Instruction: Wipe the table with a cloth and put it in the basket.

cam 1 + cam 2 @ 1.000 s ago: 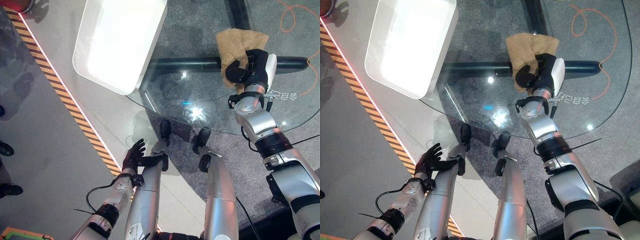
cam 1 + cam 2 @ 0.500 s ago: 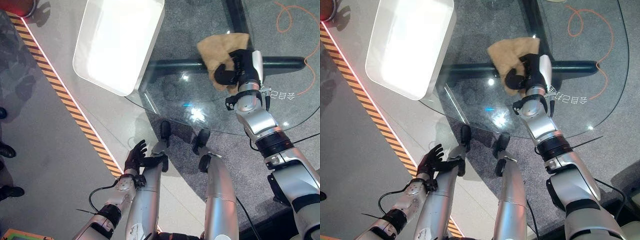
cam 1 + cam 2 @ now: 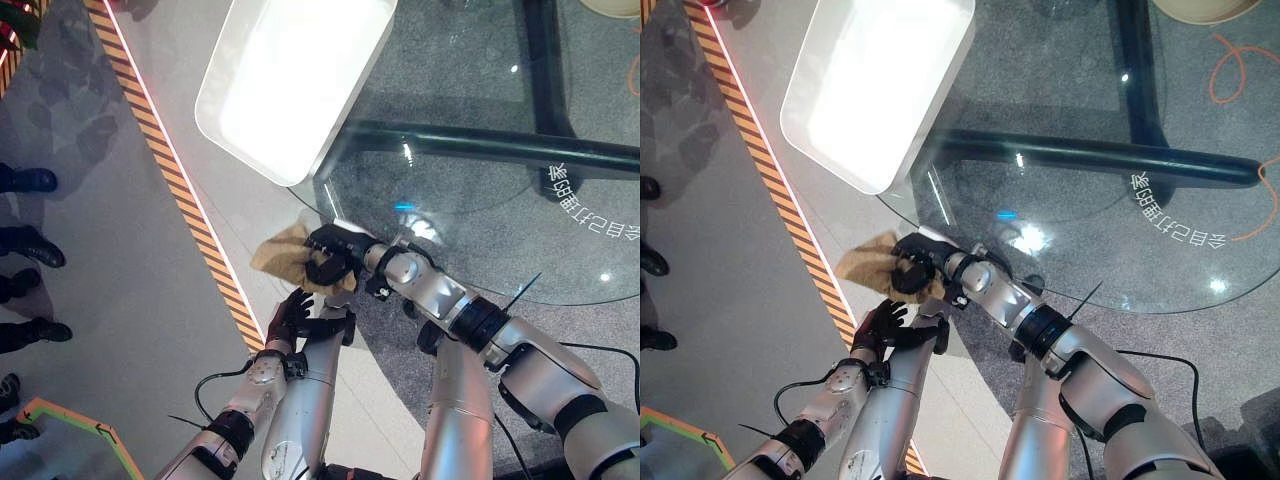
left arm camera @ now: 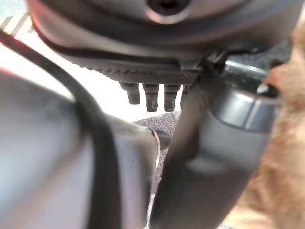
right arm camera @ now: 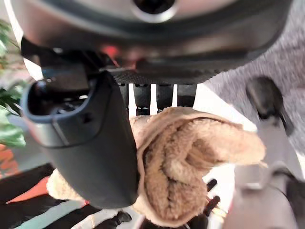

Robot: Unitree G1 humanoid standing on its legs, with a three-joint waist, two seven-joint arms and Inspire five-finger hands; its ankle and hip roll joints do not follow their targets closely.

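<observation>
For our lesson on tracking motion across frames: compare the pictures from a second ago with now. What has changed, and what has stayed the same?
The right hand, still clutching the tan cloth, has swept from the far middle of the glass table to its near left edge, the cloth now hanging past the rim. The view itself has also shifted. The left hand stays open and idle down low.

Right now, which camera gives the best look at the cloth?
The right wrist view: the tan cloth shows close up, bunched in the right hand. Both eye views show it small, held past the glass table's edge above the left hand. The left wrist view catches a blurred tan edge.
</observation>
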